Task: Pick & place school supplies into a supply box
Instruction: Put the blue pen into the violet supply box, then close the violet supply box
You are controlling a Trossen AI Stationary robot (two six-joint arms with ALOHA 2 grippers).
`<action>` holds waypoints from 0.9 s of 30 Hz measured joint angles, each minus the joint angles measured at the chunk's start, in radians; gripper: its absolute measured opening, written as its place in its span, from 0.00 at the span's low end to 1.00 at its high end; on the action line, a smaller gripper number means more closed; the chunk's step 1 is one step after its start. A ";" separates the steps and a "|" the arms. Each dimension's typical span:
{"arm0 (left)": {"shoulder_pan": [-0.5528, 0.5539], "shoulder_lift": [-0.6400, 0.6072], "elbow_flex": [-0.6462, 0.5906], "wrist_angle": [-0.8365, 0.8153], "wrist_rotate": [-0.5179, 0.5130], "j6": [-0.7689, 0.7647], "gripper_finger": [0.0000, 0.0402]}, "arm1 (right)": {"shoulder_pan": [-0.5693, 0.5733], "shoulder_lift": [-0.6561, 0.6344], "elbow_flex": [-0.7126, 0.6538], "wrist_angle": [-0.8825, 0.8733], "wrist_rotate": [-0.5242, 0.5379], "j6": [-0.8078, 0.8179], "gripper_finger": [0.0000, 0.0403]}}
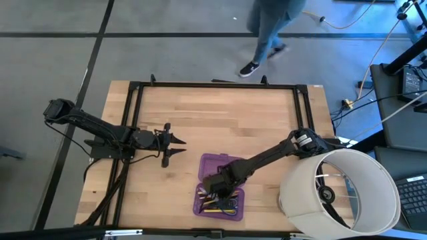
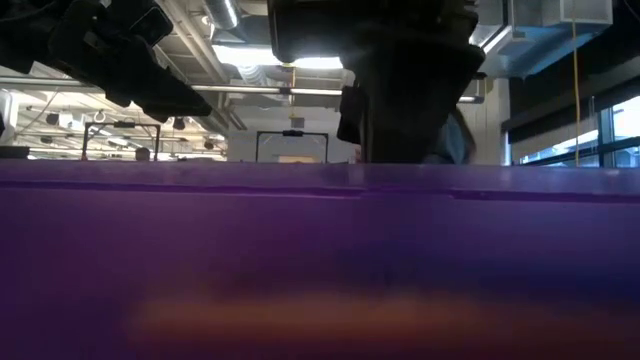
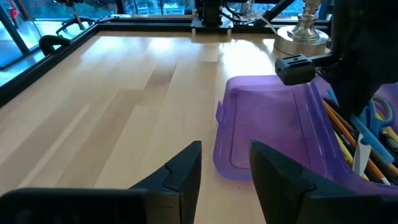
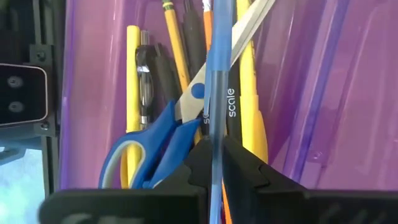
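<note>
The purple translucent supply box (image 1: 219, 185) lies open near the table's front edge. Its empty half (image 3: 261, 124) is the farther one. The near half (image 4: 93, 74) holds yellow pencils (image 4: 176, 43), a black pen (image 4: 155, 68) and blue-handled scissors (image 4: 158, 143). My right gripper (image 4: 213, 146) stands over that near half (image 1: 217, 190), pointing steeply down, shut on a light blue pen (image 4: 219, 62). My left gripper (image 3: 225, 152) hovers open to the left of the box (image 1: 179, 145), with nothing between its fingers. My right gripper pinches the light blue pen's barrel (image 4: 214, 127) between its two fingers. The fingers come from above, slanting down, and the pen runs on past them along their length, over the scissors and pencils. Whether its far end rests on them I cannot tell.
A large white cylinder (image 1: 340, 193) lies at the table's front right corner, beside my right arm. A black frame (image 1: 213, 85) runs round the tabletop. Bare wood (image 1: 220, 120) lies beyond the box. A person (image 1: 270, 33) walks on the floor past the far edge.
</note>
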 joint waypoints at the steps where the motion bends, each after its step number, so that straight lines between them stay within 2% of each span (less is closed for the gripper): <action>1: 0.000 0.000 0.000 0.000 0.000 0.000 0.32 | 0.000 0.000 0.000 -0.001 0.000 -0.001 0.07; 18: 0.000 0.000 0.000 0.000 0.000 0.000 0.32 | 0.002 0.000 0.000 -0.016 0.016 0.023 0.21; 27: 0.000 0.000 0.000 0.000 0.000 0.000 0.32 | 0.002 -0.048 0.001 -0.025 0.043 -0.035 0.21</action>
